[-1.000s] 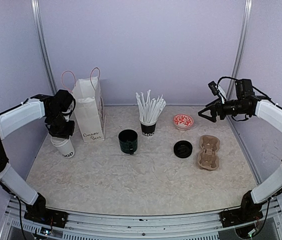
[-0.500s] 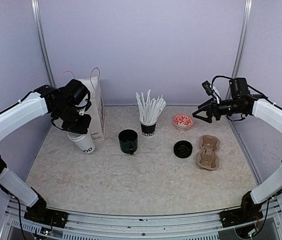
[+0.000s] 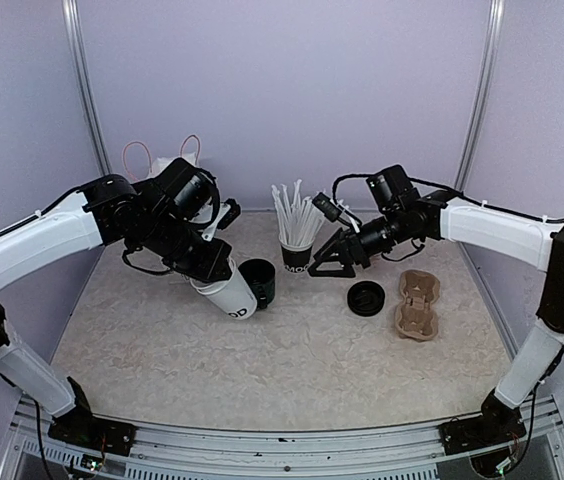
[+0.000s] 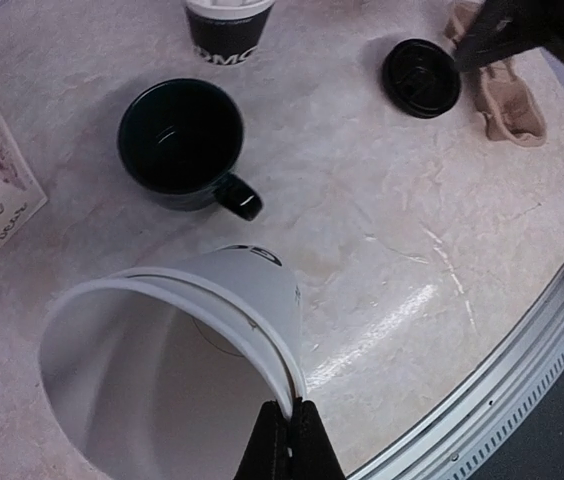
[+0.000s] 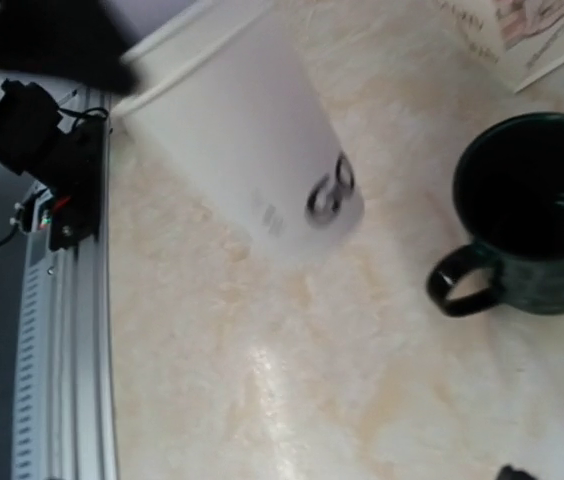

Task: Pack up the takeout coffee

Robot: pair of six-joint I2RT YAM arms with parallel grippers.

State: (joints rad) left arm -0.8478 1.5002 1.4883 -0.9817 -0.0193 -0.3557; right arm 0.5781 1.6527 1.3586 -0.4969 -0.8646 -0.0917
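Two nested white paper cups of the takeout coffee [image 3: 227,294] hang tilted just left of the black mug, black lettering near their base. My left gripper [image 3: 203,279] is shut on their rims; the left wrist view shows the fingers [image 4: 290,425] pinching the cup walls [image 4: 212,320], one inside and one outside. My right gripper [image 3: 332,269] stands open and empty above the table, in front of the straw cup. The right wrist view looks down on the same cups [image 5: 252,150]; its own fingers are out of frame. The round black lid [image 3: 366,298] lies flat on the table.
A black mug [image 3: 258,282] with a handle stands beside the held cups. A black cup of white straws [image 3: 296,255] is behind it. A brown cardboard cup carrier [image 3: 418,305] lies right of the lid. A white paper bag [image 3: 170,166] stands behind my left arm.
My left arm has carried the cups from beside the bag rightward to the mug, tilting them. My right arm has swung from the back right down and left to the straw cup.
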